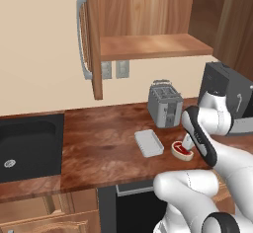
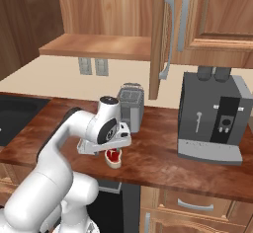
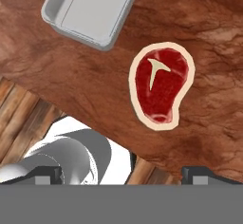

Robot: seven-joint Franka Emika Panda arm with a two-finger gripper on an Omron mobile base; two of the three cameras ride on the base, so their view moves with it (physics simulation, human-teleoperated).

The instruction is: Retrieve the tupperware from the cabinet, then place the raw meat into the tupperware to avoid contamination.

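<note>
**Hovering over the steak**

Hanging above the raw meat [image 3: 161, 85], the gripper [image 3: 121, 173] has its fingers spread wide and empty. The steak lies flat on the wooden counter [image 1: 99, 148], just right of the tupperware [image 1: 148, 143] and apart from it. Behind both stands the toaster [image 1: 164, 105]. The cabinet [image 1: 148, 29] door is open above, its shelf bare.

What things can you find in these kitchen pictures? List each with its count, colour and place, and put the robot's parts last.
tupperware: 1, pale grey, empty, on counter left of the meat.
raw meat: 1, red, cream rim, on counter under the hand.
cabinet: 1, brown wood, door open, above counter.
toaster: 1, silver-grey, behind the tupperware.
coffee machine: 1, dark grey, counter's right end.
sink: 1, black, left.
wall outlets: 2, grey, under shelf.
gripper: 1, above the meat, open.
</note>
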